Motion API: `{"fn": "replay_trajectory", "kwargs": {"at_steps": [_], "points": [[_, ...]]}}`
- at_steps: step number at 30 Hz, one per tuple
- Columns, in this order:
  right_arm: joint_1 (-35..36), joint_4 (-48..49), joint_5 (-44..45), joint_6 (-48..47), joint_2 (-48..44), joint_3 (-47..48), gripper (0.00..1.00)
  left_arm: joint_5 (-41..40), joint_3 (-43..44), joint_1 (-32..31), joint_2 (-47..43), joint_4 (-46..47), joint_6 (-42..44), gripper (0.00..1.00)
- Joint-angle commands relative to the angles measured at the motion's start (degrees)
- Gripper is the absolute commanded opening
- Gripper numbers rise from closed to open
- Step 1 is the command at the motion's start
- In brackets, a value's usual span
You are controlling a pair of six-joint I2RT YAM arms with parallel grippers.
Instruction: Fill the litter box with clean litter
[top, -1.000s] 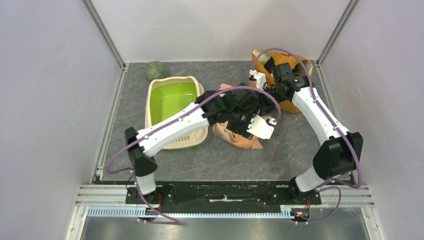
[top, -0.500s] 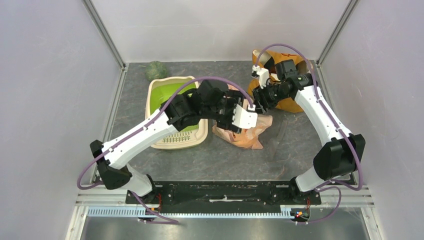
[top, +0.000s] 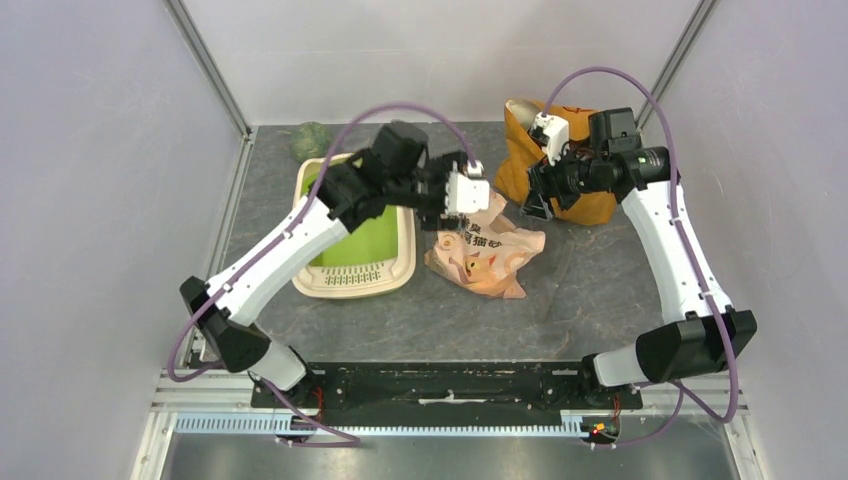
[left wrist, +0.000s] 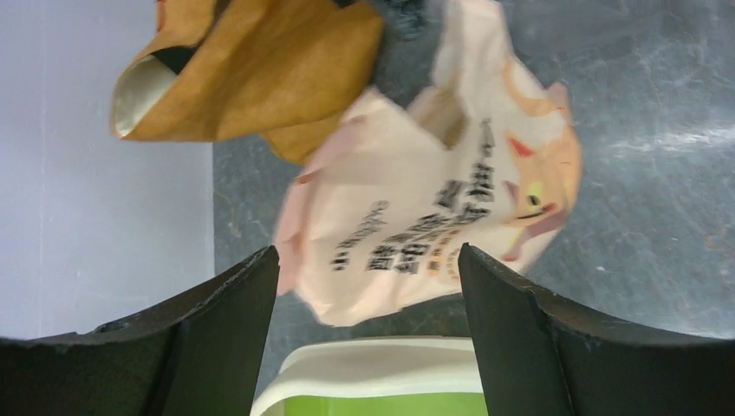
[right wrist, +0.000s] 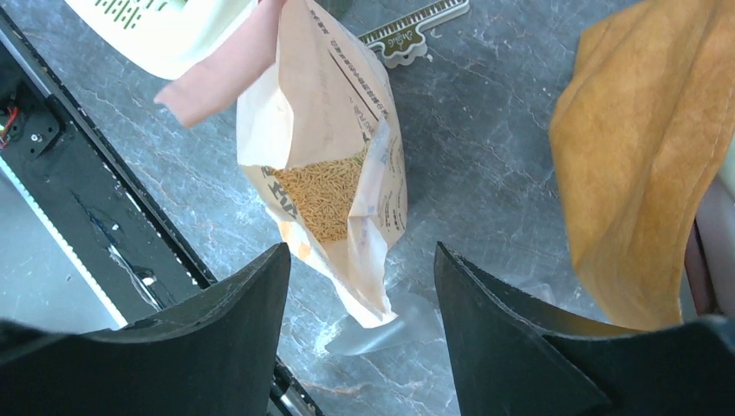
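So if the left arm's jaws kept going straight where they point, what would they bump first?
Most likely the peach cat-printed bag, which sits straight ahead between the open jaws of the left gripper. Depth is unclear from the wrist view. The mustard bag lies off to one side.

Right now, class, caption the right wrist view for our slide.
Open right gripper above an opened bag showing tan litter, between the litter box and a yellow bag.

Rectangular cream plastic litter box [top: 352, 283]: bright green inside, flat on grey tabletop [top: 420, 320], left of centre, slotted ledge at near end (far end partly hidden). Tan granular litter [right wrist: 328, 198]: inside open peach printed plastic bag [top: 490, 262] just beside box.
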Motion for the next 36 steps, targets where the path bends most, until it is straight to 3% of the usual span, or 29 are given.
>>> {"fn": "replay_trajectory", "kwargs": {"at_steps": [1, 4, 9, 15, 24, 28, 30, 32, 33, 34, 36], "points": [[-0.1, -2.0, -3.0, -1.1, 4.3, 3.6, 0.66, 13.8, 11.8, 7.6, 6.9, -5.3, 3.3, 0.81], [0.0, -1.7, -5.2, 0.3, 6.5, 4.7, 0.63, 18.0, 16.5, 8.5, 11.5, -11.4, 13.2, 0.80], [0.0, -1.0, -5.3, 0.4, 10.3, 5.1, 0.61, 21.8, 23.7, 9.3, 19.2, -17.8, 22.6, 0.78], [1.1, -3.0, -4.7, -1.2, 15.0, 3.5, 0.63, 22.1, 29.4, 9.5, 25.6, -18.5, 23.7, 0.80], [4.9, -2.6, -1.9, -2.4, 16.1, -2.8, 0.71, 22.4, 29.4, 9.4, 28.3, -23.1, 26.2, 0.77], [5.2, -4.3, -2.6, -2.2, 18.6, -2.9, 0.54, 22.2, 29.5, 9.3, 28.3, -27.2, 27.9, 0.58], [5.2, -5.0, -3.8, -2.2, 19.2, -2.8, 0.31, 21.7, 29.5, 9.3, 28.2, -29.9, 29.2, 0.48], [5.3, -4.9, -5.0, -1.7, 19.1, -2.9, 0.07, 21.0, 29.6, 9.1, 27.7, -32.5, 29.9, 0.28], [5.3, -4.9, -5.6, -1.2, 19.0, -2.9, 0.00, 20.9, 29.6, 9.1, 27.5, -33.3, 29.9, 0.15], [5.4, -4.2, -6.2, -0.4, 18.7, -3.1, 0.00, 20.6, 29.6, 9.1, 27.2, -33.9, 29.6, 0.03], [5.6, -2.5, -7.2, 1.7, 17.6, -3.6, 0.00, 19.8, 29.4, 9.0, 26.3, -34.6, 29.5, 0.02]]}}
